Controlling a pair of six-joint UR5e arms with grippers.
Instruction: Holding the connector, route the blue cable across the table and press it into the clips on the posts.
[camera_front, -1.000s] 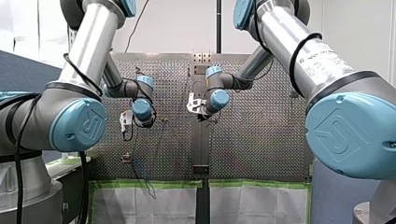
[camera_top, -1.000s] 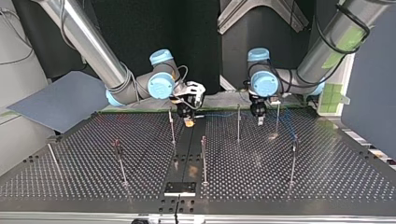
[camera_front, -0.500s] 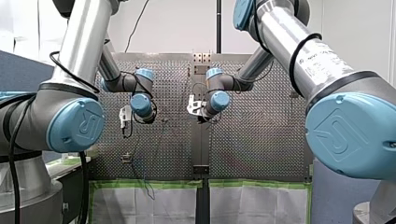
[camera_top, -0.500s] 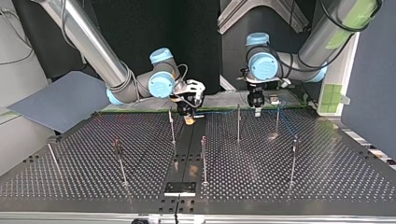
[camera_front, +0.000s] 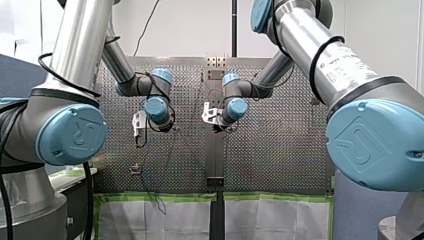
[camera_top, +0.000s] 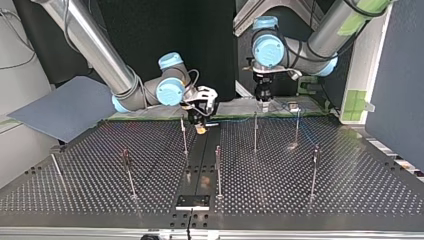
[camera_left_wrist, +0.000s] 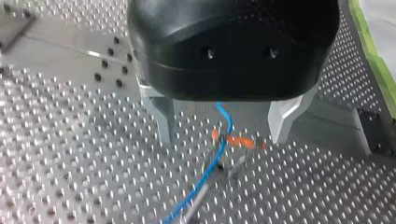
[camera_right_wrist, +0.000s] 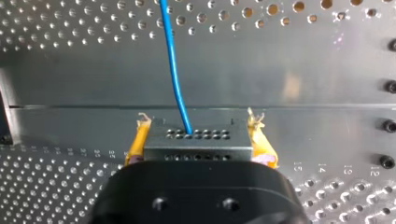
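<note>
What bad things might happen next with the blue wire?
1. My right hand grips the connector, and the blue cable leaves it as one thin strand; a hard pull might strain that joint.
2. My left hand is open over the orange clip, with the cable passing there; coming down off-centre, it might knock the post or miss the cable.

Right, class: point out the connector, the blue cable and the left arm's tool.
connector (camera_right_wrist: 198, 142): right wrist view, middle of its grey holed face.
blue cable (camera_right_wrist: 174, 70): right wrist view, mid-run ahead of the connector.
left tool (camera_left_wrist: 223, 138): left wrist view, midway between its fingertips.
</note>
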